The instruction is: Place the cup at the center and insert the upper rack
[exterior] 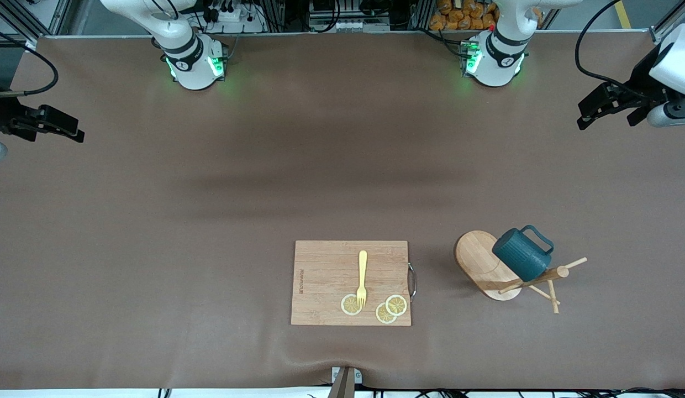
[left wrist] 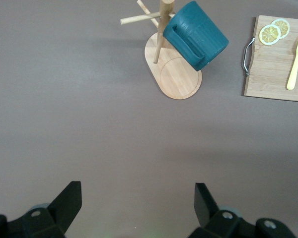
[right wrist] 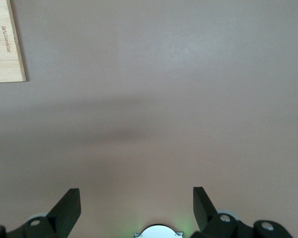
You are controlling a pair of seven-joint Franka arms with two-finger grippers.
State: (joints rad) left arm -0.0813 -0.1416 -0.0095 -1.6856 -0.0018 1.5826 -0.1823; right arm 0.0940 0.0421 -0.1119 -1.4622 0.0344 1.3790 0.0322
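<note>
The cup is being carried on a peg of the upper rack, which is standing just beside the cutting board toward the left arm's end, while the left gripper and right gripper are both being held wide apart, empty, over bare table.

- I see the table covered in a matt brown sheet, smooth, with faint creases at its near edge.
- The upper rack reads as light, unpainted wood with visible grain on its oval base; its pegs are plain wooden dowels.
- The cup has a dark teal, low-sheen outer surface.
- The cutting board is pale striped wood, matt, with a shiny metal handle.
- The fork looks like smooth yellow plastic.
- I read both grippers' fingers as matt black plastic.
</note>
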